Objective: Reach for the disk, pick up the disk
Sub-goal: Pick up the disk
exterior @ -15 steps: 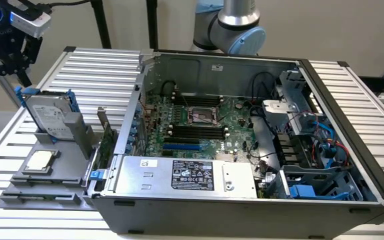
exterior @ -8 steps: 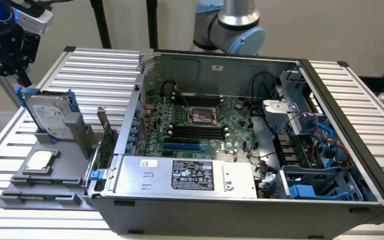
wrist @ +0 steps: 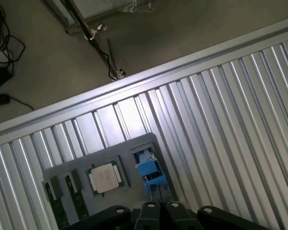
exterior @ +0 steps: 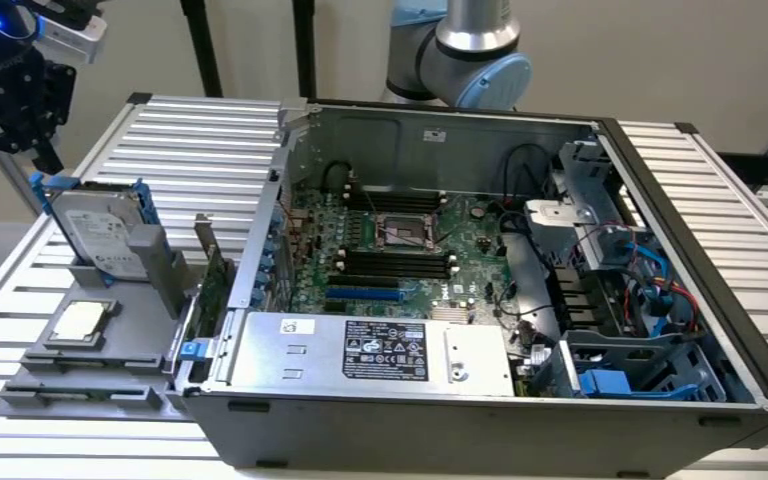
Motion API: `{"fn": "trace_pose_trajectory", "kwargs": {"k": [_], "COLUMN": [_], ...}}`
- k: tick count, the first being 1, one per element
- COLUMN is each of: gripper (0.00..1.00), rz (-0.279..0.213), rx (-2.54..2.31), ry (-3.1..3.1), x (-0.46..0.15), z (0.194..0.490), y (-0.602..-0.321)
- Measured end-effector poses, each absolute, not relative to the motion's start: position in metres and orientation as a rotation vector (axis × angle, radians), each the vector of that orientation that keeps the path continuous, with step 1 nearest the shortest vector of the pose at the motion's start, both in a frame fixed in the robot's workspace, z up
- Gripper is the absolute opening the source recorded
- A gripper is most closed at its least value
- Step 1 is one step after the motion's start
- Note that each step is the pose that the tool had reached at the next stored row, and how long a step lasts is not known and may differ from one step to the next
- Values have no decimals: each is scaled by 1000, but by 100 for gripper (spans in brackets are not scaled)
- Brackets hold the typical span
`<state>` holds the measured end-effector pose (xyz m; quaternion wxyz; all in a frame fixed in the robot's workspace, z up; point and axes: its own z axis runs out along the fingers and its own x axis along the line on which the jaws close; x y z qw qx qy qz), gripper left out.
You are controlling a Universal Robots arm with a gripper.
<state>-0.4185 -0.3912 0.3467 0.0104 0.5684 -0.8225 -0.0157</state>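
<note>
While propped on edge — silver-grey disk (exterior: 97, 238), white label, blue rails.

gripper (exterior: 37, 140) at 11 o'clock of the disk (exterior: 95, 232), clipped by exterior view's edge. disk's lower end hidden in grey holder (exterior: 151, 268); label print too small to read. arm (exterior: 471, 45) at 12 o'clock cut off. wrist view: blue rail (wrist: 150, 171) just above gripper fingers (wrist: 150, 211).

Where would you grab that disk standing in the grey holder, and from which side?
The disk stands on edge, leaning a little, its lower part sunk in the grey holder, so only the top is free. I'd pinch its two flat faces near the top edge, between the blue rails, coming down from above.
</note>
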Motion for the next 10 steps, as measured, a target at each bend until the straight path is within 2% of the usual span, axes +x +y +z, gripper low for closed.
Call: {"fn": "trace_pose_trajectory", "kwargs": {"k": [10], "gripper": [11], "rz": [-47], "rx": [1949], "ry": [-2435], "x": [-418], "z": [347], "y": [-391]}}
